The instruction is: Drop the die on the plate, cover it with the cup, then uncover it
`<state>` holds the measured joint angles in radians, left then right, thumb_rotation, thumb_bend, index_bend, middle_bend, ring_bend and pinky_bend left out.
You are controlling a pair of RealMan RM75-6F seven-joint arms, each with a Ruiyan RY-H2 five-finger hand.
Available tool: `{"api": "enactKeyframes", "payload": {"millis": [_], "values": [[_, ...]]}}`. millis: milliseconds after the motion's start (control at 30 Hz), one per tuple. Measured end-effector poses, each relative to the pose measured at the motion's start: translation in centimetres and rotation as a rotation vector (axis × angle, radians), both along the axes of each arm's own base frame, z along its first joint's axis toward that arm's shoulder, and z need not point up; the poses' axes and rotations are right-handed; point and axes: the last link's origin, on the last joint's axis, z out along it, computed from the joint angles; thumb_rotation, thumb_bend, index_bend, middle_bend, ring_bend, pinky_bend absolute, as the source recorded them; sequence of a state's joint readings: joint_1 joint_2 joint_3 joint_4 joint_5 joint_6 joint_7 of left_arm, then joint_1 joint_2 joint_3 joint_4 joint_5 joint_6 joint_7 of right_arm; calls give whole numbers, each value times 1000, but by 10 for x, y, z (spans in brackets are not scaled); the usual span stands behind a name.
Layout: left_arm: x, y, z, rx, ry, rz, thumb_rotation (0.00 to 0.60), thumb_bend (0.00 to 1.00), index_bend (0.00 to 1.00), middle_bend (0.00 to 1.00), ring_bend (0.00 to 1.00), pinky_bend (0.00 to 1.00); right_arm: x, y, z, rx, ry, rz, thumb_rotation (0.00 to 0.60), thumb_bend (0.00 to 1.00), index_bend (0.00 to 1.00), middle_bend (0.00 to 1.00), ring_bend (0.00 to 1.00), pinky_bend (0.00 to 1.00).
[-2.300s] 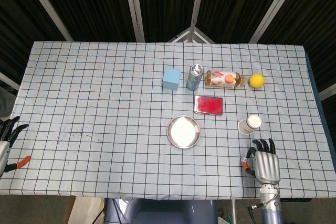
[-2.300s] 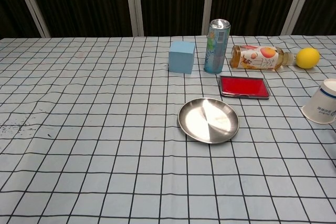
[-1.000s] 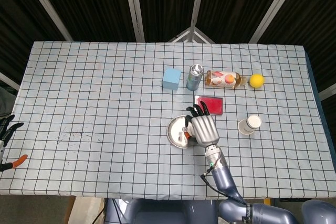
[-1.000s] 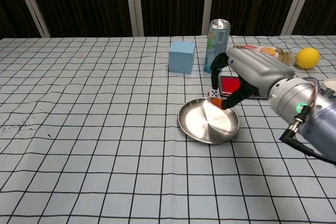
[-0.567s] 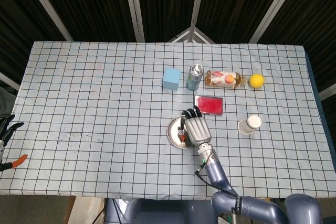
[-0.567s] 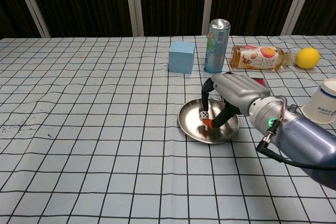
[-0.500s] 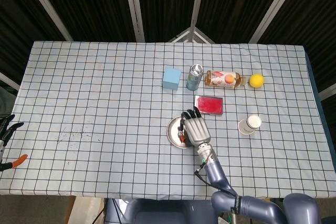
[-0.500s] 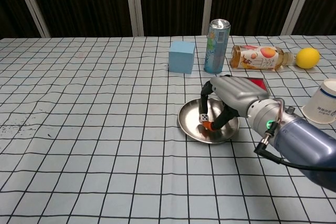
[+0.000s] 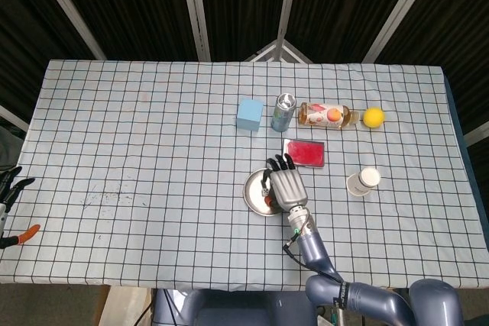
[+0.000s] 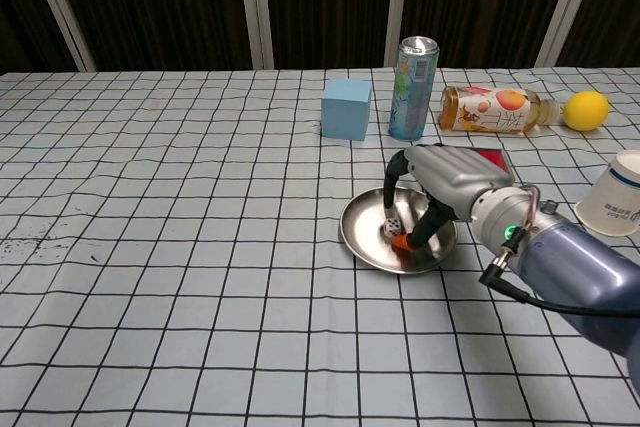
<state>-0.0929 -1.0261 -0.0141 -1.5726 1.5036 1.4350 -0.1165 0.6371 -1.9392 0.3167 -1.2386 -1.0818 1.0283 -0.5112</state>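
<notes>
The steel plate [image 10: 362,240] lies at the table's middle, its left rim [image 9: 250,192] showing beside my right hand [image 9: 284,186]. That hand [image 10: 448,178] hangs low over the plate, and the small white die [image 10: 394,221] sits pinched between a dark fingertip and the orange-tipped thumb, just above or touching the plate's bottom. In the head view the die shows beside the hand's fingertips. The white paper cup [image 10: 617,194] stands upside down to the right [image 9: 364,181], apart from the hand. My left hand [image 9: 7,192] rests at the far left table edge with fingers spread, holding nothing.
Behind the plate lie a red flat case [image 9: 306,152], a blue cube [image 10: 346,108], an upright can [image 10: 413,87], a bottle on its side [image 10: 490,110] and a lemon [image 10: 585,109]. Bare checked cloth [image 10: 170,207] stretches left and in front.
My right hand came from the table's right front edge to over the plate carrying the die, then lowered it into the plate. Over the last half second it shifted only slightly.
</notes>
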Motion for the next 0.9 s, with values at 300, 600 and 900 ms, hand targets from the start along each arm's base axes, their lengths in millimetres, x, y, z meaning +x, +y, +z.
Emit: {"api": "enactKeyframes", "payload": {"millis": [300,600,900], "values": [[0,1,-2,-4,5,0,600,294,161,0,0,23,-2,-2,8,9,11,-3,600,175,229,110,34,0],[0,1,-1,0,6,5,600,293,161,0,0,24,9,-12,53,-87,-74,8,600,174,229,110,34,0],[0,-1,1,5,-4,9,600,294,161,0,0,23,-18,-25,129,-272,-81,-54,600,174,229,110,34,0]]}}
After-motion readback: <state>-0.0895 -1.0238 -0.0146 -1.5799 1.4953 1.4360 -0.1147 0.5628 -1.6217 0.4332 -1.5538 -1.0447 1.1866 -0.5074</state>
